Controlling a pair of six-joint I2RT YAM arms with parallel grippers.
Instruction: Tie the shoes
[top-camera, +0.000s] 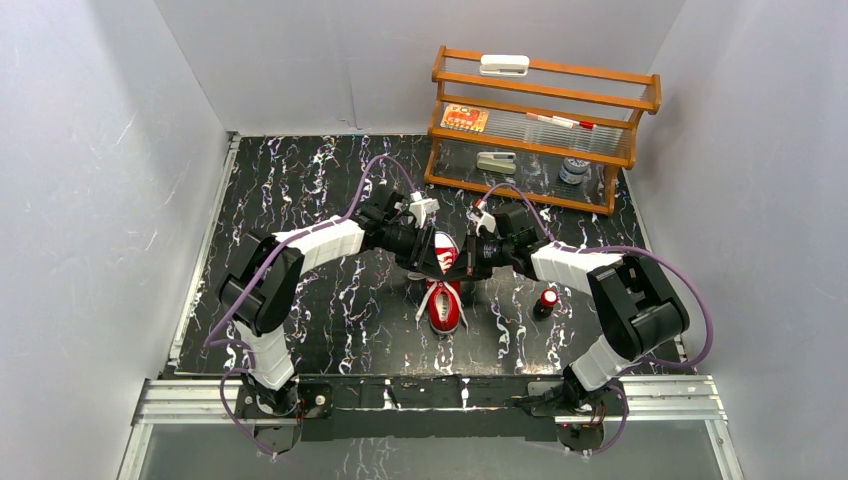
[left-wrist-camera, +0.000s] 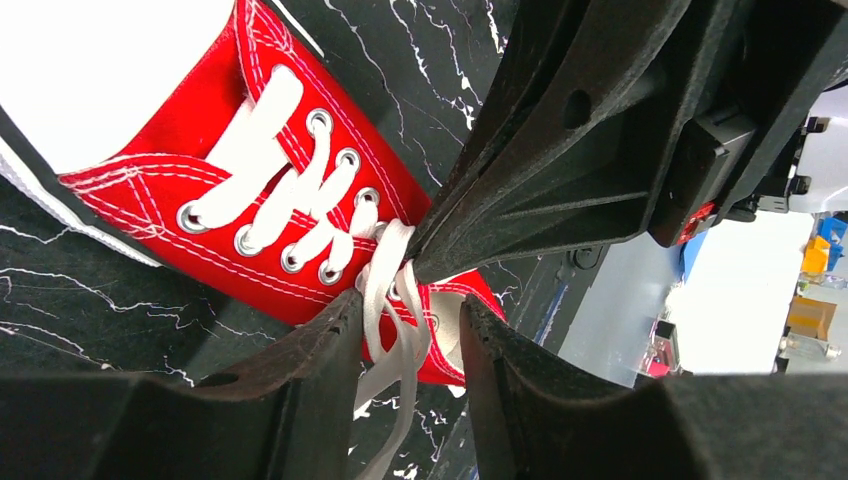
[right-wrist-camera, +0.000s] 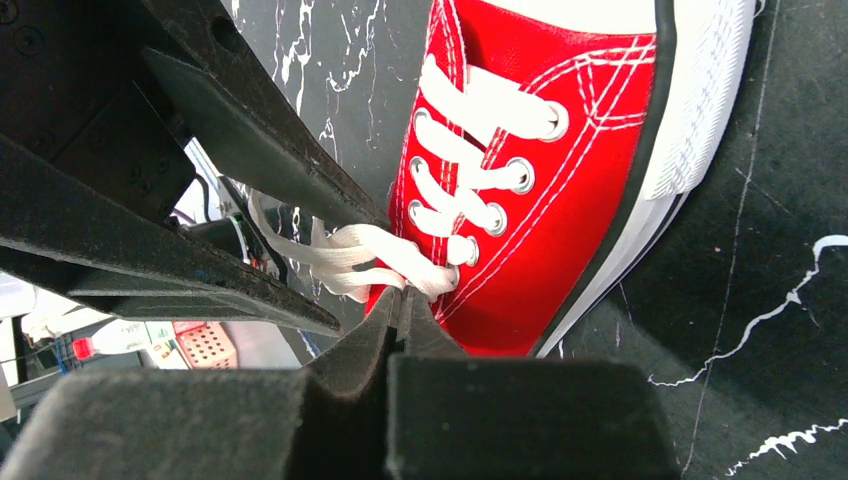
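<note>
**Inspecting the Lace Grip at the Sneaker's Tongue**

Subject: a small red canvas low-top sneaker (top-camera: 445, 305) with white rubber sole and toe cap. It lies at the centre of the top view on the black marbled table (top-camera: 300, 180), toe pointing to the top of the frame. A small red-and-black cylinder (top-camera: 547, 300) stands apart to its right. A wooden shelf rack (top-camera: 540, 120) sits in the upper right, well clear.

Findings:
- Both arms converge over the middle of the sneaker, above the last eyelets.
- The right gripper (right-wrist-camera: 405, 300) has its fingers pressed together. It appears to nip a strand of the white laces (left-wrist-camera: 385, 310) where they bunch at the top eyelets.
- The left gripper (left-wrist-camera: 410, 305) has its fingers apart. Loose lace strands run down through the gap without being clamped.
- No finished bow is visible (I judge the tying to be at an early stage).

Risks:
- The left gripper's gap is wider than the strands, so closing off-line could catch nothing, or both strands together.
- The two grippers nearly touch, so any sideways move risks finger-on-finger contact.
- Nothing pins the sneaker down, so a firm pull on the pinched strand could drag or tip it.
- The thin lace could slip from the right gripper's pinch under tension.
</note>
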